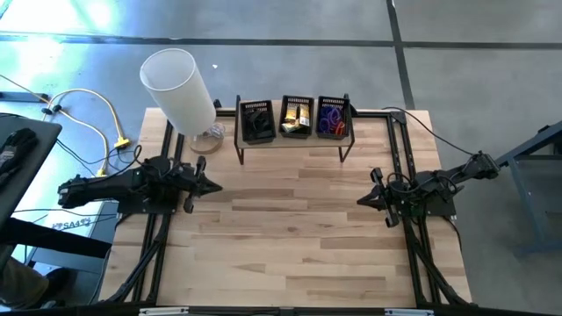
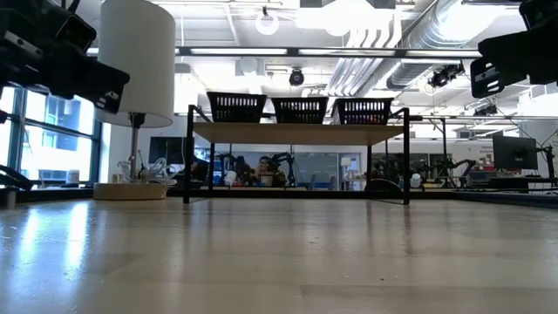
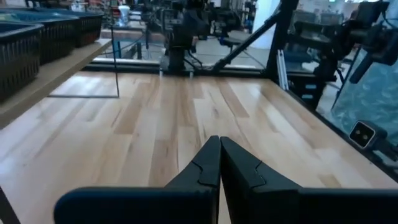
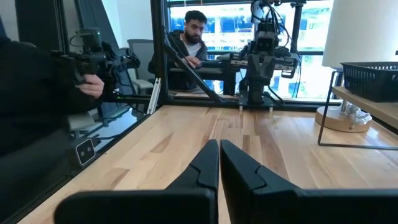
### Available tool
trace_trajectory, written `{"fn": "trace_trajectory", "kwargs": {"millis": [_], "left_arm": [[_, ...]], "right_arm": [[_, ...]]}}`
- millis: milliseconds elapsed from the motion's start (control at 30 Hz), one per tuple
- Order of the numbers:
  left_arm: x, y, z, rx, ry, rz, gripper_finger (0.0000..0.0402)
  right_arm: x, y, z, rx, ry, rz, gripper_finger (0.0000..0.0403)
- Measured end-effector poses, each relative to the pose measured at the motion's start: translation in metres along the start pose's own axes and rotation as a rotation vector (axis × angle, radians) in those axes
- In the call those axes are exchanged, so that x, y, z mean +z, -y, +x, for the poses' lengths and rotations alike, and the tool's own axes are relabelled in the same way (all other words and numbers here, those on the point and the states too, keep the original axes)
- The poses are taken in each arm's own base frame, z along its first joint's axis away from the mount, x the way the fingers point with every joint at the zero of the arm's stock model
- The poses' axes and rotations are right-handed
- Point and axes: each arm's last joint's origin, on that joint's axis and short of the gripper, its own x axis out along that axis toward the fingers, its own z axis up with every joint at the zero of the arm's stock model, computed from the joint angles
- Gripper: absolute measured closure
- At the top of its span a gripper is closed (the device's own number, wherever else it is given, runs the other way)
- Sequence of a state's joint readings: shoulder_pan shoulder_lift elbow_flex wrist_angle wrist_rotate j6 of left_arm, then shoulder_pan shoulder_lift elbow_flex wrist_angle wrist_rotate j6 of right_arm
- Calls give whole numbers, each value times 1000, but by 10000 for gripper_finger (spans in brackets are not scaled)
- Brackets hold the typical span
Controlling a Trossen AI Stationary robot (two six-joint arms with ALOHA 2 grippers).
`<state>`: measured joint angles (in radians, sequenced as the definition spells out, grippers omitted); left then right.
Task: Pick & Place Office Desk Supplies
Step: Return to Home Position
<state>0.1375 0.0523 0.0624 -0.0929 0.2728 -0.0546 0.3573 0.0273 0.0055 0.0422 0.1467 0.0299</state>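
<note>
the wooden table (image 1: 290,237) is pale planks, with bare boards between the two arms. the left gripper (image 3: 220,142) hangs well above the boards on the table's left side. its two dark fingers are pressed flat together and there is nothing between them. the right gripper (image 4: 219,144) hangs the same way on the right side, fingers closed tight on nothing. in the high view the two point inward at each other, well apart.

further back, along the rear edge, a low shelf (image 1: 294,140) stands on thin black legs. three black bins sit on it side by side. the left bin (image 1: 255,104) holds the black clips (image 1: 255,127). the middle bin (image 1: 297,99) holds the yellow and white blocks (image 1: 297,118). the right bin (image 1: 334,99) holds the bands (image 1: 332,118), purple and blue with a bit of red-orange. just beside the shelf's left end stands a lamp (image 1: 180,88) with a tall white shade.

around the table the floor (image 1: 290,26) is glossy grey, and a yellow cable (image 1: 97,114) trails across it on the left. in the right wrist view a person (image 4: 193,37) sits past the far edge of the table, in front of bright windows. nearer, a hand (image 4: 93,86) holds a black device. the low view looks under the shelf into a large workshop with ceiling ducts (image 2: 384,52), and another person (image 2: 264,166) sits far back.
</note>
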Motion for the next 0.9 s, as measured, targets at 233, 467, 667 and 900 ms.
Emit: {"fn": "trace_trajectory", "kwargs": {"millis": [233,467,667,900], "left_arm": [[-2,0,1,-4,28,-15,401],[-6,-1,3,-8,73,-34,401],[-5,-1,3,-6,77,-22,401],[-5,-1,4,1,83,-25,401]], "right_arm": [[0,0,0,0,0,0,400],[0,0,0,0,-1,0,400],[0,0,0,0,-1,0,400],[0,0,0,0,-1,0,399]]}}
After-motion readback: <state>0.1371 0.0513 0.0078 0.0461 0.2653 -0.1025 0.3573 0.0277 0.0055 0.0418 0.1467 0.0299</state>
